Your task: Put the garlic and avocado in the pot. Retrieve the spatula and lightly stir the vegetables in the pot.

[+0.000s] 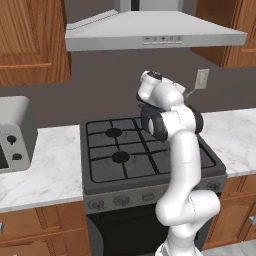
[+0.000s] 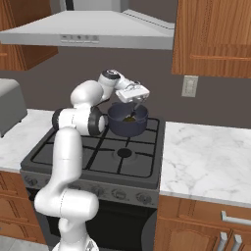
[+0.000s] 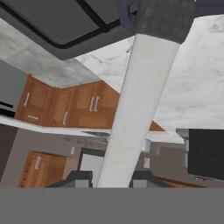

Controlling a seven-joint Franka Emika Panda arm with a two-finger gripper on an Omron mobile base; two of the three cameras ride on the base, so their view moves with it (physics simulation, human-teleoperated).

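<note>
The dark blue-grey pot (image 2: 117,125) stands on the stove's back right burner. An olive-brown piece, the avocado (image 2: 130,118), lies inside it. The garlic is hidden from view. My gripper (image 2: 137,99) hangs just above the pot's mouth, pointing down into it, and is shut on the spatula (image 2: 139,106), which slants down into the pot. In the hand view the spatula's pale grey length (image 3: 131,109) runs up from between my finger tips (image 3: 78,178) to its dark end (image 3: 164,17). In the left base view my own arm covers most of the pot (image 1: 146,114).
The gas stove (image 2: 98,157) has bare front burners. Marble counter (image 2: 206,162) runs to the right and left of it. A grey appliance (image 1: 12,132) sits on the left counter. The range hood (image 2: 88,29) hangs overhead, with wooden cabinets (image 2: 215,34) beside it.
</note>
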